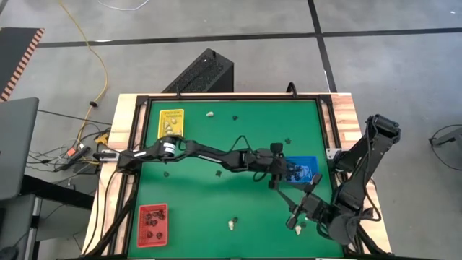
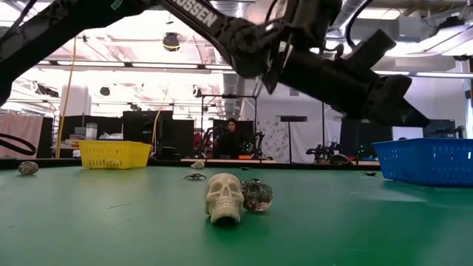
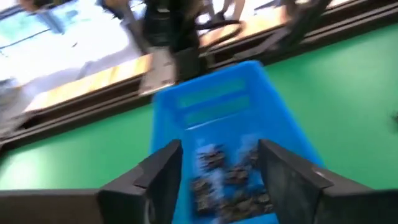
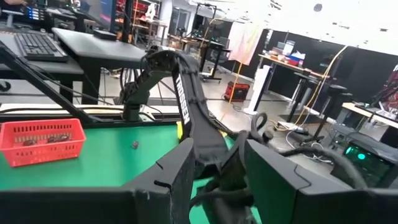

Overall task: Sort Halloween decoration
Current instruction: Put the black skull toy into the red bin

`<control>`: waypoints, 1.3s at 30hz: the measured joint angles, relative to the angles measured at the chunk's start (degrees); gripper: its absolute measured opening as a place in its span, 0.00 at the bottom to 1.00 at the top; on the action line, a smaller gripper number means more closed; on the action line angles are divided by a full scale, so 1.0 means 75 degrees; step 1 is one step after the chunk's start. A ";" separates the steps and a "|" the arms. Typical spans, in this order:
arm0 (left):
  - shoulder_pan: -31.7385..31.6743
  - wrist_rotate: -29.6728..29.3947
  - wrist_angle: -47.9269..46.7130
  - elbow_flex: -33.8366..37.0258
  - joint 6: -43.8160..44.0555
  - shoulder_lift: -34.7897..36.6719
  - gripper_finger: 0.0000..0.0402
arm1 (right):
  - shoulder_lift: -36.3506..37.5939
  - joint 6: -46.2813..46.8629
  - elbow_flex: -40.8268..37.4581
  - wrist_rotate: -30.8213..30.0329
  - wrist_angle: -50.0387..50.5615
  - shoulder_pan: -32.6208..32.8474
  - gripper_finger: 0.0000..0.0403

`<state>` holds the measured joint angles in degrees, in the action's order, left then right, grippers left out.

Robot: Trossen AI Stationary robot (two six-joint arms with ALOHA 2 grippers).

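Overhead, open left pincer point(image 3: 217, 171) above blue tray point(image 1: 306, 165); green table point(image 1: 216, 202), workshop behind.

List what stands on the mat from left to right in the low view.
Small grey trinket → yellow tray → black spider → cream skull → clear skull → blue tray.
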<state>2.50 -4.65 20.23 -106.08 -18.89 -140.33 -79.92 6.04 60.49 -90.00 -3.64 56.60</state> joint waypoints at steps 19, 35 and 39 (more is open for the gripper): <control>0.1342 -0.4582 -1.2603 0.0751 0.2948 0.4556 0.53 | -0.0311 0.1247 0.0009 0.1166 0.0006 0.0037 0.42; 0.5270 -0.4878 -0.0814 1.0089 0.2190 1.0725 0.49 | -0.0770 0.6994 0.1881 0.8748 0.5264 -0.1653 0.36; 0.5479 -0.4912 0.1103 1.1265 0.1425 1.1184 0.49 | -0.0766 1.0692 0.1905 0.9685 0.6749 -0.1970 0.33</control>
<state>43.59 -41.50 28.50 -21.59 -8.20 -56.44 -85.67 86.23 74.77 -17.35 46.97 41.83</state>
